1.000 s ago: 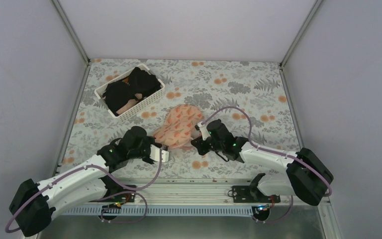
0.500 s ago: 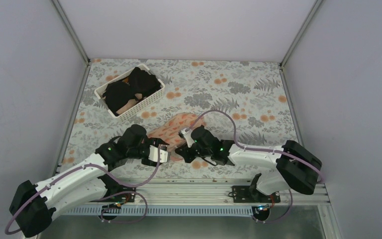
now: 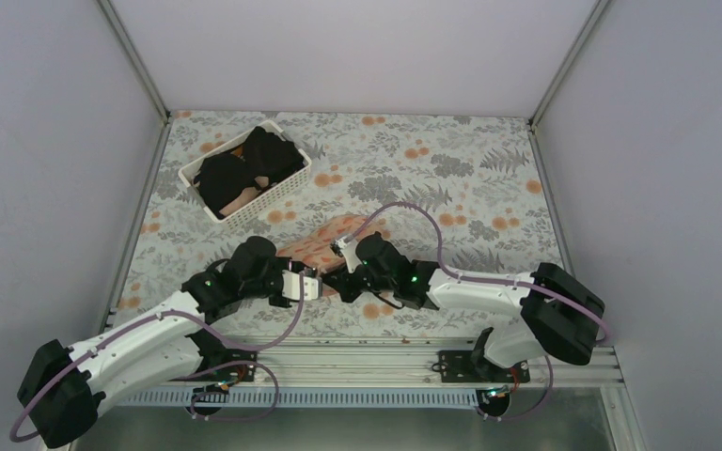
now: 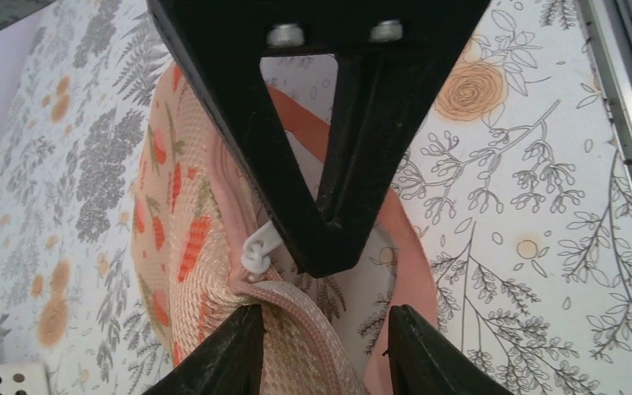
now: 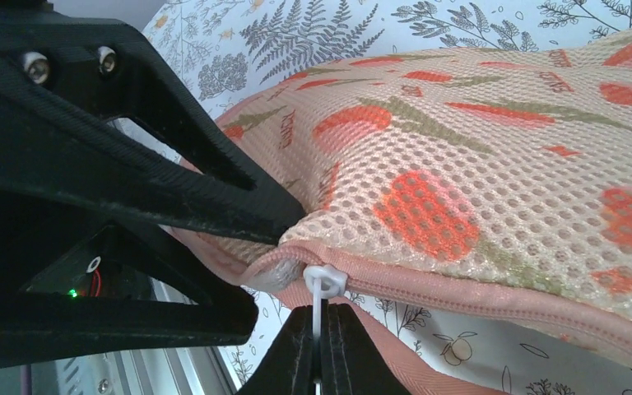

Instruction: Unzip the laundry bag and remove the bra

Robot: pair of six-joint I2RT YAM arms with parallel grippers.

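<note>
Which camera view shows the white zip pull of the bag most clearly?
The right wrist view: the zip pull is close and sharp at the bag edge, its tab pinched by the right gripper. The left wrist view shows it smaller, beside that gripper. In the top view it cannot be seen.

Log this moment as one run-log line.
step: unzipping | left gripper: clamps laundry bag edge | right gripper: pinches zip pull

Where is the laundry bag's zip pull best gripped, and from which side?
Pinch the flat tab of the white zip pull from outside the edge of the laundry bag: it sticks out from the seam there, as the right gripper holds it.
</note>
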